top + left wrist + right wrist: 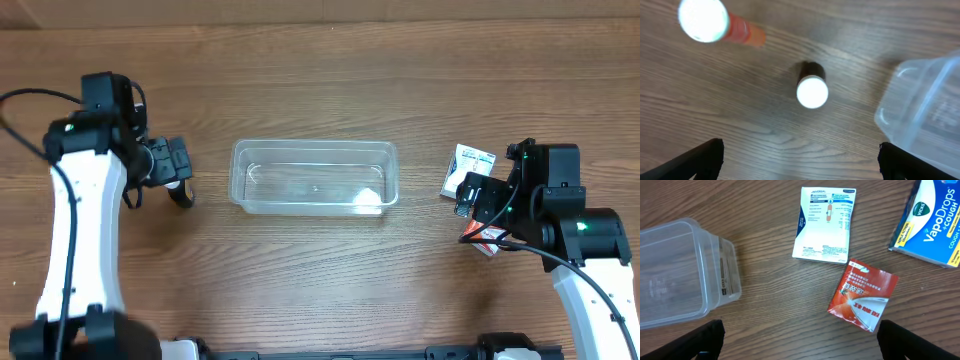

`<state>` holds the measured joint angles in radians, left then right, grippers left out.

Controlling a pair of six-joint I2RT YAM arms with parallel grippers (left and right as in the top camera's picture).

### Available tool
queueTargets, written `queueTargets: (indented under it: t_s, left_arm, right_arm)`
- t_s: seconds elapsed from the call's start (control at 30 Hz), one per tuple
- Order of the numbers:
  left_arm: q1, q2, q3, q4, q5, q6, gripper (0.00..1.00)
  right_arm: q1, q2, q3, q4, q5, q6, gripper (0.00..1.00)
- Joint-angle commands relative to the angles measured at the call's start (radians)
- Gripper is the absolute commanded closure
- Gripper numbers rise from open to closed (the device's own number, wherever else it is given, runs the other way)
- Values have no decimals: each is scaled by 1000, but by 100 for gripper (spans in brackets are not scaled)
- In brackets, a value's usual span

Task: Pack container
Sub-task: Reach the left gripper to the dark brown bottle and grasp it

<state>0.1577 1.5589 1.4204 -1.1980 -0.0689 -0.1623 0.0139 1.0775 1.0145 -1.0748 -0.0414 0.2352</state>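
The clear plastic container [315, 178] stands in the middle of the table and looks empty. My left gripper [182, 168] is open and empty to its left, above a small dark bottle with a white cap [812, 90]. An orange bottle with a white cap [715, 22] lies further off. The container's corner [925, 115] shows at the right of the left wrist view. My right gripper [470, 197] is open and empty to the container's right, over a red packet [863, 294] and near a white packet [825, 225].
A blue VapoDrops box [935, 222] lies at the top right of the right wrist view. The container's end [680, 275] fills that view's left side. The white packet [470, 165] and the red packet [485, 238] lie by the right arm.
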Motion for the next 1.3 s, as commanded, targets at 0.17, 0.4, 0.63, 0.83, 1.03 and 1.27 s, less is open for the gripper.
queueTargets:
  t_s: [0.17,0.4,0.63,0.83,1.03,1.27]
  left_arm:
    - [3,214,18,40,-8,-25,2]
    - [-1,309,18,74,-8,-26,34]
    - [-1,318,18,78,-8,-26,63]
    - [-1,317,18,77,19,-25,84]
    - [-3,291,27,67,93,-25,96]
    - [-102,66,129,27,141,-26,96]
  right_arm:
    - [-4,-7,26,3,-5,5,0]
    - [-4,-7,26,3,-5,5,0]
    - [-4,-7,26,3,-5,5,0]
    - [-4,-7,26,3,-5,5,0]
    - [-4,-7,26,3,-5,5,0]
    - [-4,-7,26,3,-5,5,0]
